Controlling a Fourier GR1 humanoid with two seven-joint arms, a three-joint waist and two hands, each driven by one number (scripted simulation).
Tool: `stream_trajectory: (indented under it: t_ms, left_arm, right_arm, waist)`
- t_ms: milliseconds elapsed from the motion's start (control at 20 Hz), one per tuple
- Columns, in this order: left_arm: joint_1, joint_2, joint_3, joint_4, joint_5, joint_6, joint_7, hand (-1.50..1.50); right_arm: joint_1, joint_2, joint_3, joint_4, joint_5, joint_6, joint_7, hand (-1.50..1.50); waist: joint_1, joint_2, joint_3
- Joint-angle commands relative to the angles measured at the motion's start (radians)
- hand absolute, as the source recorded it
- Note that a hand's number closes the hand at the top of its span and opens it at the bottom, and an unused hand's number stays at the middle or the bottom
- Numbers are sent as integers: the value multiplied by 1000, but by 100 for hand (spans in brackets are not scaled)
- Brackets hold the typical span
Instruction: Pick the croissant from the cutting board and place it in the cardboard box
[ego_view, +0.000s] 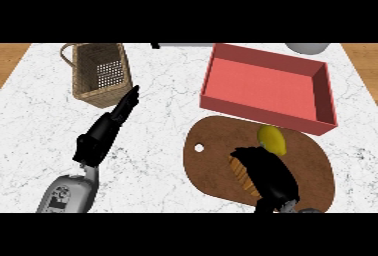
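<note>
The striped orange-brown croissant (241, 174) is seen on the brown oval wooden cutting board (210, 165), at the near right of the white marble bench (162, 150). It is mostly hidden under the black right robot hand (264, 170), which is laid over it. Whether it is gripped cannot be told. A small round yellow fruit (272, 139) is found just beside that hand, on the far side, between the croissant and the open red cardboard box (258, 85). If the hand is lifted straight towards the box, the fruit could be bumped and rolled off the board. The croissant could also be lost on the way if it is not caught well. The black left robot hand (111, 125) is held open and straight by the woven basket (100, 75), far left.
</note>
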Motion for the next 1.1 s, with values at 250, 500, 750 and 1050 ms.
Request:
stream_trajectory:
  t_ms: [250, 500, 750, 1050]
  left_arm:
    - [66, -40, -39, -69, -60, 24, 8, 0]
    - [15, -23, 0, -25, -16, -10, 25, 0]
    - [12, -27, 12, 28, -22, -12, -30, 0]
    - [31, 6, 36, -39, 2, -43, 17, 0]
  right_arm:
    - [14, 31, -3, -2, 91, -52, -19, 150]
    - [-188, 236, -98, 150, 123, -21, 227, 150]
    - [-246, 251, -19, 198, 236, -198, 308, 150]
    - [-239, 245, 21, -96, 315, -77, 402, 150]
  waist:
    - [0, 9, 7]
    - [5, 11, 7]
    - [4, 10, 7]
    - [-4, 5, 7]
